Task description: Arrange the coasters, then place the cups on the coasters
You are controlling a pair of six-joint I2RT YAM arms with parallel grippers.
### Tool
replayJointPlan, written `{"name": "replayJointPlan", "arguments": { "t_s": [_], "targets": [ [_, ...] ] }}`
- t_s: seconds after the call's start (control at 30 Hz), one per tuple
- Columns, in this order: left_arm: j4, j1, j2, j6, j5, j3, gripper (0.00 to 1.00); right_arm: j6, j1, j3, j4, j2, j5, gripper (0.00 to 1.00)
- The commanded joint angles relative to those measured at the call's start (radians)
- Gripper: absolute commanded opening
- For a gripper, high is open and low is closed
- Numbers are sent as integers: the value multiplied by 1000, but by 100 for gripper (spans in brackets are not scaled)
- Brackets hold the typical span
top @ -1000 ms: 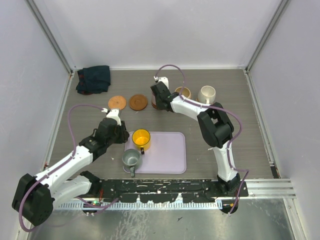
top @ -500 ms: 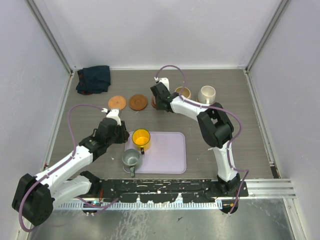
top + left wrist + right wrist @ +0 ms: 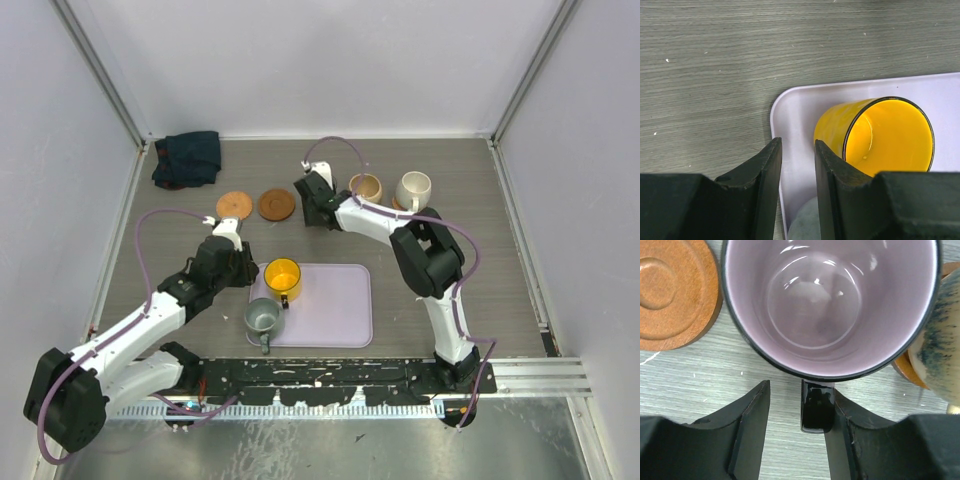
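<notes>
In the right wrist view the purplish cup (image 3: 815, 305) stands upright on the table. Its dark handle (image 3: 817, 407) lies between the fingers of my right gripper (image 3: 799, 400), which is open: the handle rests against the right finger with a gap on the left. What lies under the cup is hidden. A brown coaster (image 3: 670, 290) sits just left of it, and the tan cup (image 3: 942, 350) on a coaster (image 3: 907, 371) to its right. My left gripper (image 3: 797, 150) hangs open over the tray's left rim (image 3: 795, 105), beside the yellow cup (image 3: 885, 135) and above the grey-green cup (image 3: 807, 225).
An orange-tan coaster (image 3: 234, 205) and a brown coaster (image 3: 276, 204) lie in a row at the back left. The cream cup (image 3: 413, 188) stands at the back right. A dark cloth (image 3: 187, 158) is bunched in the far left corner. The lilac tray (image 3: 340, 305) lies at the front middle.
My right gripper's jaws have spread apart, letting go of the purplish cup's handle, and the wrist has shifted slightly left. The left arm has not moved.
</notes>
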Motion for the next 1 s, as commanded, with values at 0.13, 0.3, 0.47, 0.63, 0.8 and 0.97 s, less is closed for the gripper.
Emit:
{"name": "replayJointPlan", "arguments": {
  "t_s": [0.13,0.3,0.47,0.63,0.8,0.97],
  "targets": [
    [58,-1,-18,-4,4,3,34,-6,38,-1,14,-44,40,50],
    [59,-2,-25,-5,5,0,34,2,41,-7,10,-45,53,50],
    [57,-2,-24,-7,7,0,34,27,41,-34,2,-54,75,64],
    [45,-1,-42,-4,17,6,35,32,62,-102,21,-120,79,73],
    [5,-3,-89,0,20,16,36,1,117,-153,20,-217,115,76],
    [-62,-4,-137,-2,64,23,38,-8,139,-222,32,-350,148,79]
  ]
}}
